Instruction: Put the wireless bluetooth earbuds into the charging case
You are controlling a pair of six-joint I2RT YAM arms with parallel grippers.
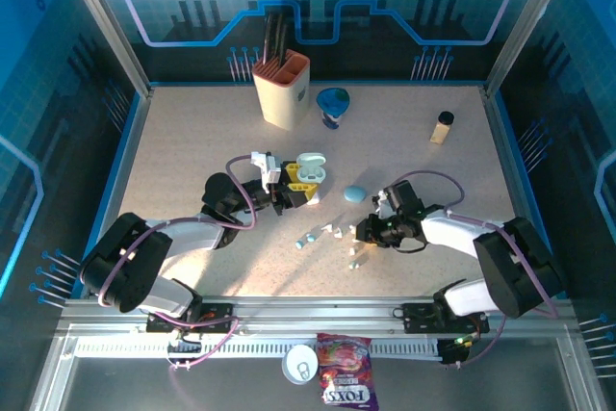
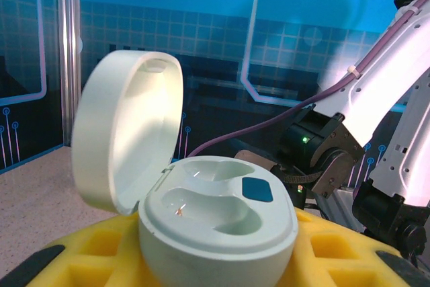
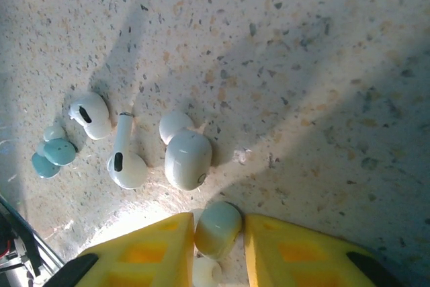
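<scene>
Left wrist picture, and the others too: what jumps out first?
A pale green charging case, lid up and both wells empty, sits gripped in the left end effector. The right end effector is closing around one pale earbud, with loose earbuds lying on the speckled table beside it.

Seen from above, the left end effector holds up one open pale pebble-shaped case [image 1: 310, 170] and the tabletop carries one closed teal pebble-shaped case [image 1: 355, 192], one beige holder [image 1: 282, 91], one blue cup [image 1: 333, 106] and one small bottle [image 1: 442, 127], while the right wrist view shows three white earbuds [image 3: 124, 162], one pale earbud [image 3: 218, 228] and a teal cluster [image 3: 52, 156] too blurred to count.
</scene>
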